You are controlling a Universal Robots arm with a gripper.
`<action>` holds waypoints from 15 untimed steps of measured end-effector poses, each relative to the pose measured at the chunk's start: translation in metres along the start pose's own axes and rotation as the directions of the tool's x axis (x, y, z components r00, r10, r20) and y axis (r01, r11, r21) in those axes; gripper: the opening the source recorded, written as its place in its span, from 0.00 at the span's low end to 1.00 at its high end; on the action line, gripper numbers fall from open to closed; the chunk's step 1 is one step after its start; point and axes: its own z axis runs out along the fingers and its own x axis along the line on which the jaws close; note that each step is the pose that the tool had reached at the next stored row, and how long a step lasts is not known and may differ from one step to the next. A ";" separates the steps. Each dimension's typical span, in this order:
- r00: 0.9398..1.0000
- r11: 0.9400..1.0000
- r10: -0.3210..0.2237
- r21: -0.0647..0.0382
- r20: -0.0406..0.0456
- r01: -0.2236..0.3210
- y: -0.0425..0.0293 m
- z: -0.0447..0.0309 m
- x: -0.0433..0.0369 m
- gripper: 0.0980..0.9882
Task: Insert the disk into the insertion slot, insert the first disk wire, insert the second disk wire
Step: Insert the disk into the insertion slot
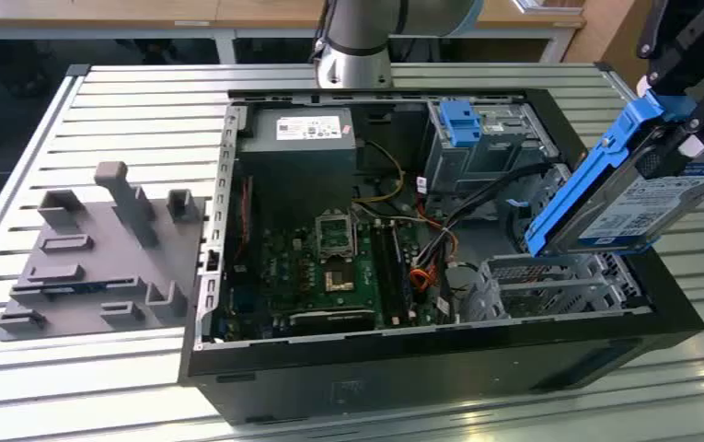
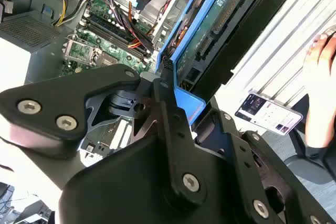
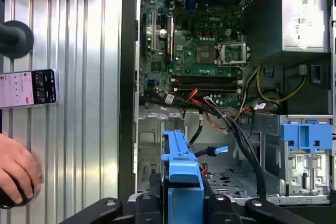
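My gripper [image 1: 681, 124] is shut on the disk [image 1: 631, 201], a silver drive with a white label in a bright blue caddy. The disk hangs tilted on edge above the insertion slot [image 1: 550, 281], a perforated grey cage at the near right corner of the open computer case [image 1: 211, 276], and does not touch it. In the first wrist view the caddy [image 3: 182, 174] sits between my fingers over the cage [image 3: 151, 153]. The second wrist view shows the disk's green circuit board [image 2: 220, 24]. Loose black cables [image 3: 231, 129], one with a blue-tabbed plug [image 3: 220, 150], lie beside the cage.
A taller grey bay with a blue bracket [image 1: 460, 120] stands behind the cage. The motherboard [image 1: 340, 258] and power supply [image 1: 296, 143] fill the case. A grey fixture [image 1: 94, 258] lies at the exterior view's left. A person's hand [image 3: 16, 169] and a phone [image 3: 29, 87] rest on the slatted table.
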 end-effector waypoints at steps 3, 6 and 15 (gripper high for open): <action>1.000 1.000 0.000 0.000 0.000 0.000 0.0000 0.0000 0.0000 0.30; 1.000 1.000 0.000 0.000 0.000 0.000 0.0001 0.0000 0.0000 0.30; 1.000 1.000 0.000 0.000 0.000 0.000 0.0029 0.0002 0.0001 0.30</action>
